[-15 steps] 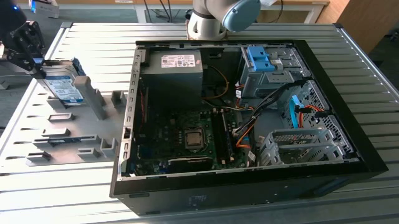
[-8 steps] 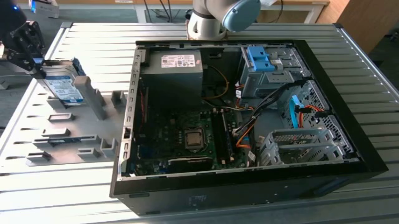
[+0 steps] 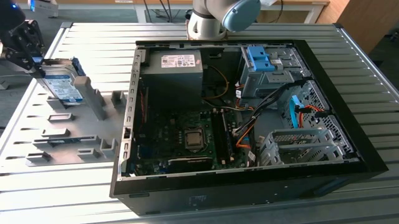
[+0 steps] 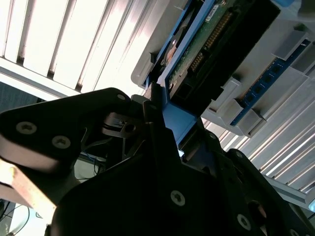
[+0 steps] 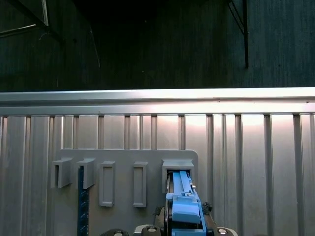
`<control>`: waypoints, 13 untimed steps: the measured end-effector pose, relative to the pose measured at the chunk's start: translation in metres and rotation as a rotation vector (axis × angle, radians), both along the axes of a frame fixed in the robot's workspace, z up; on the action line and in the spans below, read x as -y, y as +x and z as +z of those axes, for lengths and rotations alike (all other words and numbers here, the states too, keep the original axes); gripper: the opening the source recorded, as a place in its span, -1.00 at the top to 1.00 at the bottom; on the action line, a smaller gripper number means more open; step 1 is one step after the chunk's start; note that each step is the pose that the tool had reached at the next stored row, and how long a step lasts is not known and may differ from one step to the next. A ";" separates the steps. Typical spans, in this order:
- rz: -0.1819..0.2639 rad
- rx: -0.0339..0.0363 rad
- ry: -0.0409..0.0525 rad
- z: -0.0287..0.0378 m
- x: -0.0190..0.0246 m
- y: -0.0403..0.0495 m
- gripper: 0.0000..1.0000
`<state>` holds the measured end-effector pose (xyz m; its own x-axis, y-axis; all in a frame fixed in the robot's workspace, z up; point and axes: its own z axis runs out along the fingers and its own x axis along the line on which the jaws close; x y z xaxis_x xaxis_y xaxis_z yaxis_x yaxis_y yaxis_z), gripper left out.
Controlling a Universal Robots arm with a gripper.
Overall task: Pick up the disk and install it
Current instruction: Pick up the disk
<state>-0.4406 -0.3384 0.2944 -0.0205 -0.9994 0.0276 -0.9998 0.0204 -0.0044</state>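
slatted table (image 3: 93, 37): disk (image 3: 64, 88) upright in rack (image 3: 81, 135), gripper (image 5: 183, 219) fingers clamped on its blue handle (image 4: 176, 123). likely rigid, dense, shock-sensitive; grip by the rails.

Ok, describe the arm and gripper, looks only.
The arm is a rounded silver-grey tube with a pale blue cap on its joint. The gripper is black and blocky. In the second wrist view its matte, angular body carries round silver screw heads.
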 end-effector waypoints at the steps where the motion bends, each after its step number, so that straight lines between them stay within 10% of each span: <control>1: 0.000 0.0000 0.0000 0.0000 0.0000 0.0000 0.27; 13: 0.000 0.0000 0.0000 0.0004 0.0000 0.0000 0.13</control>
